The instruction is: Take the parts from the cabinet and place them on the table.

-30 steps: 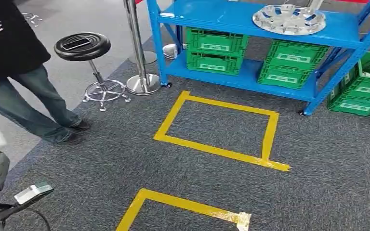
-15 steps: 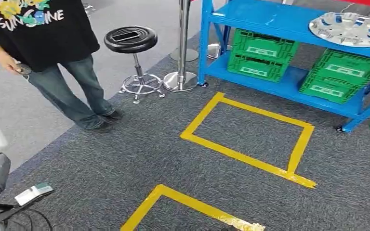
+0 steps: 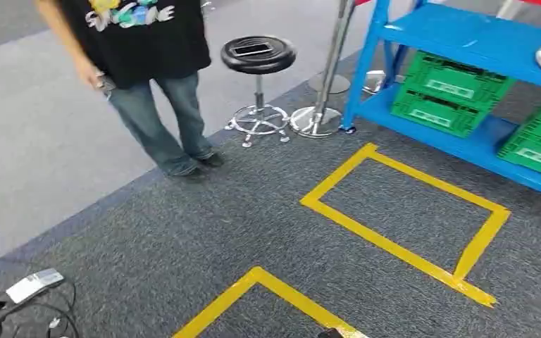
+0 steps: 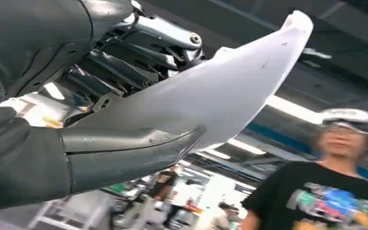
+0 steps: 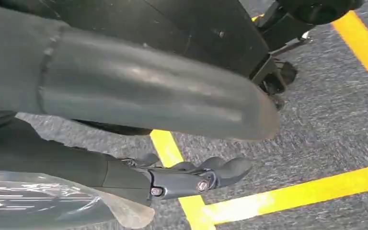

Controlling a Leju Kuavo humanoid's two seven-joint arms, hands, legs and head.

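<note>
Left hand (image 4: 100, 110) grips the white part (image 4: 230, 91) between thumb and dark fingers; right hand (image 5: 191, 179) unclear.

Head view looks down at carpet (image 3: 183, 232); wrist views sit close.

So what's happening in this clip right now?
The robot's left hand holds a white part, raised up. Its right hand hangs over the carpet and yellow tape, holding nothing visible. A person stands by a stool, and the blue cabinet with green crates is off to the right. No table is in sight yet.
</note>
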